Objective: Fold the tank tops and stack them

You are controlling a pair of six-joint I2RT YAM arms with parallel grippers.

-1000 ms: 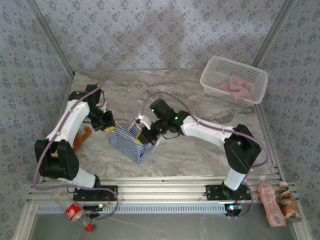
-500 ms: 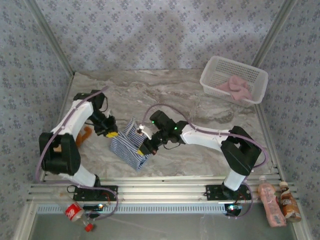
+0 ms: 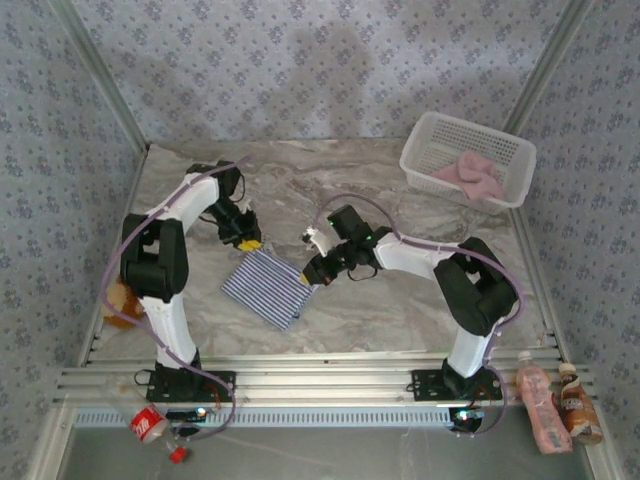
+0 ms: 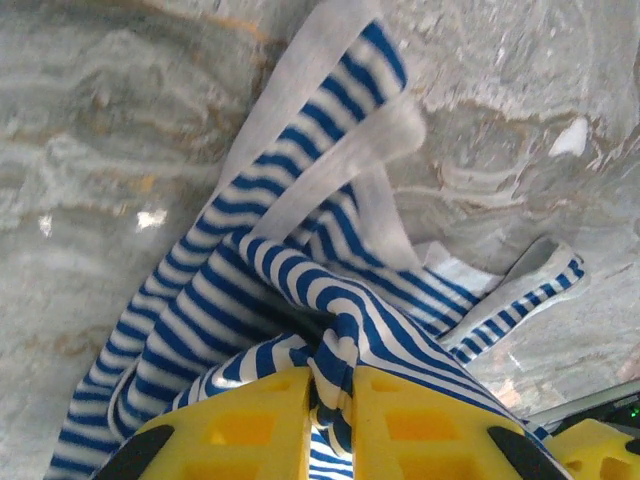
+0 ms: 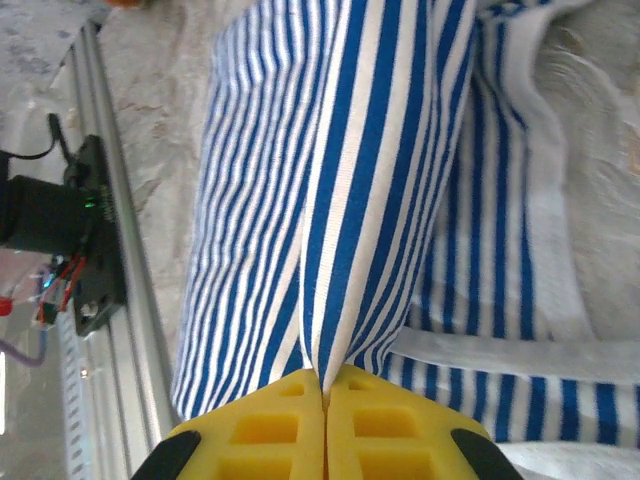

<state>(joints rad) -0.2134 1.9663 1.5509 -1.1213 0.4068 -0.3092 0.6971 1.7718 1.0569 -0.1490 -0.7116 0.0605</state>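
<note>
On the marble table (image 3: 400, 300), left pincer (image 4: 335, 385) nipping bunched striped tank top (image 3: 262, 285), right pincer (image 5: 323, 385) clamped on its fold

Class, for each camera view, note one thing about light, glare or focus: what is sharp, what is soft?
Top external: even, diffuse light, a soft shadow on the back wall. Left wrist: bright glare spots on the marble table; the striped tank top sharp, the yellow fingers nearest the lens soft. Right wrist: stripes crisp mid-frame, the rail at left softer.

Left end effector (image 3: 248, 242), right end effector (image 3: 312, 268) — both low, angled inward, clamped onto the striped top (image 3: 265, 288).
</note>
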